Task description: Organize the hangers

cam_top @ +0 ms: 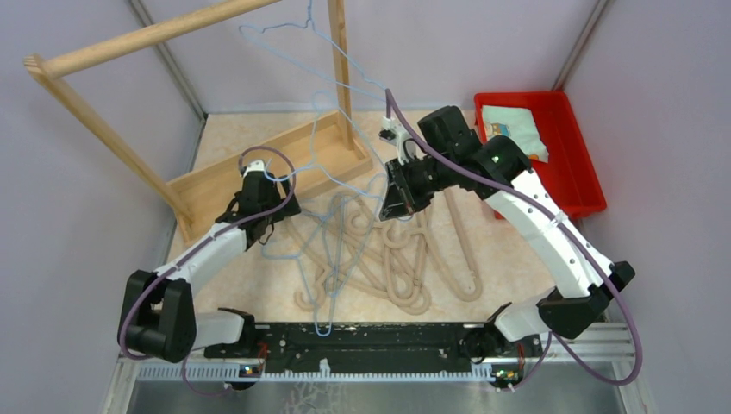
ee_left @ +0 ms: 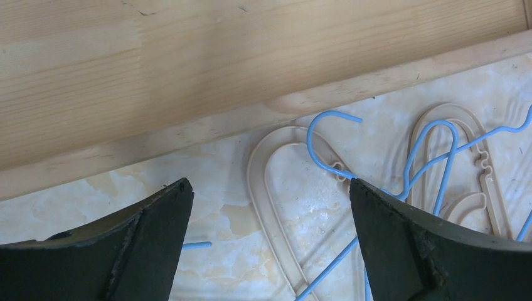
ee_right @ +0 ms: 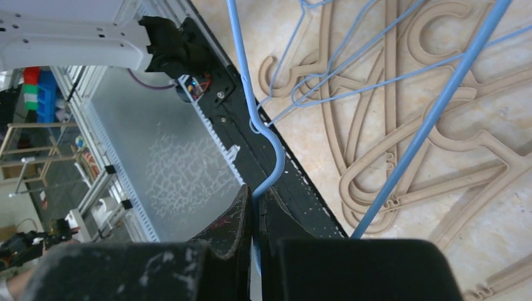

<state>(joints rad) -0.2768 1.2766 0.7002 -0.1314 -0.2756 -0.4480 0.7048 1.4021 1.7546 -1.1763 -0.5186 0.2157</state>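
Note:
Several beige hangers [cam_top: 392,259] lie tangled with light-blue wire hangers [cam_top: 332,233] on the table's middle. One blue wire hanger [cam_top: 289,33] hangs up by the rack's rail. My right gripper [cam_top: 396,205] is shut on a blue wire hanger [ee_right: 243,81], with the wire pinched between its fingertips [ee_right: 254,204]; that hanger reaches left, toward the rack. My left gripper [cam_top: 259,197] is open and empty [ee_left: 268,185], low over a beige hanger [ee_left: 254,182] and a blue hook [ee_left: 321,119], right beside the rack's base.
The wooden rack [cam_top: 129,43] stands at the back left; its tray-like base [cam_top: 259,168] also fills the top of the left wrist view [ee_left: 188,63]. A red bin [cam_top: 573,172] holding a white cloth [cam_top: 513,129] sits at the back right.

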